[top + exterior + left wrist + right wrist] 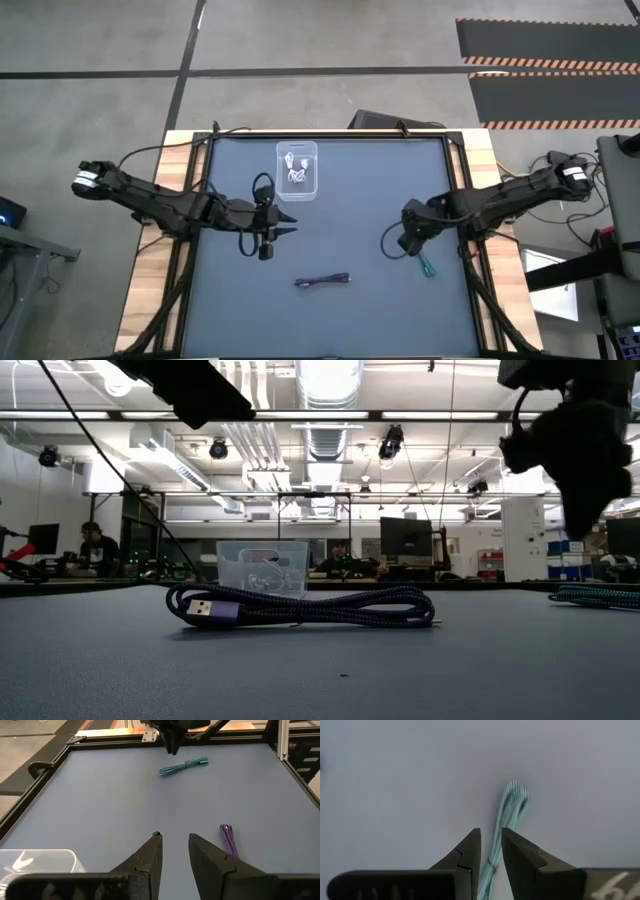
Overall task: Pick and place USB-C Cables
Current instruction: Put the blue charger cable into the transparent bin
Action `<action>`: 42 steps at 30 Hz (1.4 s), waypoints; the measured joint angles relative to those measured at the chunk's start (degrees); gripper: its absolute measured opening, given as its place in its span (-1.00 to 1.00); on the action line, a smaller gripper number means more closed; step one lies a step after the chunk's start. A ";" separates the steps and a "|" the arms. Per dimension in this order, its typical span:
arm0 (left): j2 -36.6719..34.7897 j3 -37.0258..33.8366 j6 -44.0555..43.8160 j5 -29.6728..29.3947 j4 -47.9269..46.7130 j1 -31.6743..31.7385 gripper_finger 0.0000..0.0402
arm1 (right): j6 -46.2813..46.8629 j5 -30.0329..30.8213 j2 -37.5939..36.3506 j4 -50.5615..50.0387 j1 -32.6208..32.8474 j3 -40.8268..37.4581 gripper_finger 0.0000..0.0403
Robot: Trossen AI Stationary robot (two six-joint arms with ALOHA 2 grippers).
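A clear bin (297,170) stands at the table's far middle and holds two white cables (298,175). A dark purple cable (323,281) lies on the mat near the front middle and also shows in the low view (300,606). A teal-green cable (428,265) lies on the mat at the right and also shows in the right wrist view (507,815). My left gripper (175,836) is open and empty, between the bin and the purple cable (229,840). My right gripper (491,830) is narrowly open and hangs above the teal cable without touching it.
Black wires trail from both arms over the mat (255,190). The mat has a raised black frame (450,160) on a wooden table. Bare mat lies between the arms and toward the near edge. People sit at desks in the room behind (95,545).
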 joint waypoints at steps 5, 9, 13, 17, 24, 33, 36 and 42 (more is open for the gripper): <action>0.00 0.00 0.04 0.00 0.04 0.00 -0.60 | 4.33 -2.68 4.67 -1.44 2.64 -0.03 -0.66; 0.01 0.00 0.04 0.01 0.04 0.00 -0.60 | 4.78 -2.70 7.67 -2.04 3.33 -0.06 -0.66; 0.02 0.00 0.03 0.01 0.04 0.00 -0.60 | 5.20 -2.51 9.69 -2.23 3.27 0.08 -0.66; 0.04 0.00 0.03 0.01 0.05 0.00 -0.60 | 5.19 -2.51 10.49 -2.27 3.27 0.10 -0.63; 0.04 0.00 0.03 0.01 0.01 0.00 -0.60 | 5.34 -2.46 10.52 -1.94 3.27 0.10 -0.37; 0.04 0.00 0.03 0.01 -0.03 0.00 -0.60 | 6.07 -1.98 13.62 1.27 3.27 -0.10 -0.06; 0.04 0.00 0.03 0.00 -0.03 0.00 -0.60 | 6.26 -1.08 15.83 1.06 3.25 -0.10 -0.05; 0.04 0.02 0.03 0.02 -0.05 0.00 -0.60 | 6.22 -0.36 19.59 1.24 3.25 -0.10 -0.13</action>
